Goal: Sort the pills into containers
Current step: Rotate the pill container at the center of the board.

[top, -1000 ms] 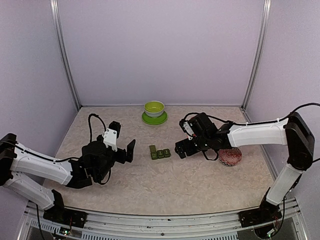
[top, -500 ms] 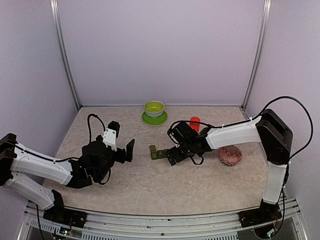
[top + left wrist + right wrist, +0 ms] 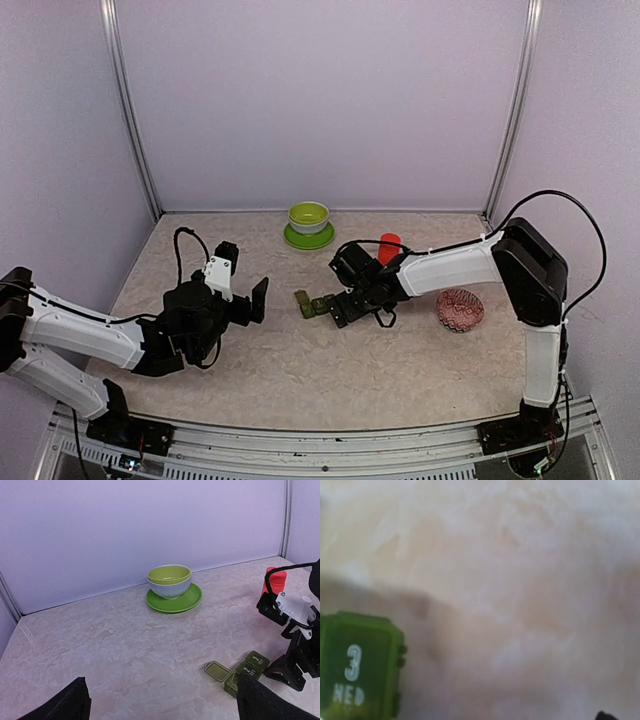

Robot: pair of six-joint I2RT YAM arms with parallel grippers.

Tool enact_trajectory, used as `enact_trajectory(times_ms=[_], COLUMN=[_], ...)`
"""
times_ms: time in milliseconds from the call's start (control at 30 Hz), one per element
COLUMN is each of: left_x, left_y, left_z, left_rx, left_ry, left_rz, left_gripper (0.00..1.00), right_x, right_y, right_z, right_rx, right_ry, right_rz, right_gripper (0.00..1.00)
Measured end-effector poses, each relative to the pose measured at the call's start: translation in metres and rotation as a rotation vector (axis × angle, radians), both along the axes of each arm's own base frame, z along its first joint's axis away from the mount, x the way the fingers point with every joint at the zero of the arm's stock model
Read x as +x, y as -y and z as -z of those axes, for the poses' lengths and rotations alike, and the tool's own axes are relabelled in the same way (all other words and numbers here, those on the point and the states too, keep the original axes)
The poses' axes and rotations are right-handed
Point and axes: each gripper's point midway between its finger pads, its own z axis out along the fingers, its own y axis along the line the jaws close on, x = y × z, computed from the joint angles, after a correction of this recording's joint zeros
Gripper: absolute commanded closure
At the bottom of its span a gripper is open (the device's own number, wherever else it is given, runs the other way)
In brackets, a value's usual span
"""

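Left gripper [image 3: 250,304]: is hovering over the left half of the table [image 3: 300,375], well apart from the containers [image 3: 314,304]. Its fingers [image 3: 67,705] are standing wide apart and are holding nothing.
Right gripper [image 3: 337,308]: is reaching in from the right, with the arm stretched across the table, and is sitting just beside the right end of the containers. Touching or not: cannot tell. Spread or closed: spread, though its own camera is catching only a dark tip in the lower right corner.
Containers: the dark green strip of three joined compartments is lying flat near mid-table, between the two grippers and closer to the right one. The left wrist view is showing the numbers 2 and 3 on two closed lids. The third lid appears to be lying flipped open beside its compartment.
Right wrist view: is showing one end of the containers [image 3: 360,680] at lower left, a closed lid marked "3 WED".
Red bottle [image 3: 389,246]: is standing upright behind the right arm.
Lime-green bowl [image 3: 308,215]: is sitting in a white bowl on a green saucer [image 3: 309,239] at the back, near the wall.
Patterned bowl [image 3: 460,310]: is resting on the right side, well apart from the containers.
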Motion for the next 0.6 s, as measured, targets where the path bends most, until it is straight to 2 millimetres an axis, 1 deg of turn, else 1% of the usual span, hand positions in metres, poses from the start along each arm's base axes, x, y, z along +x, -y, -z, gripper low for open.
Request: enact_trajectory(times_ms=[67, 300, 533, 600], left_x=[0.000, 0.000, 0.000, 0.000], left_y=[0.000, 0.000, 0.000, 0.000], left_z=[0.000, 0.000, 0.000, 0.000], left_rx=[0.000, -0.004, -0.004, -0.004], left_ry=[0.000, 0.000, 0.000, 0.000], left_rz=[0.000, -0.001, -0.001, -0.002], left_gripper=[0.01, 0.01, 0.01, 0.01], right_x=[0.006, 0.024, 0.051, 0.056], right_y=[-0.002, -0.005, -0.006, -0.007], right_z=[0.003, 0.003, 0.002, 0.002], right_rx=[-0.011, -0.008, 0.012, 0.016], right_ry=[0.008, 0.030, 0.039, 0.041], right_rz=[0.012, 0.051, 0.080, 0.083], right_gripper=[0.00, 0.00, 0.00, 0.00])
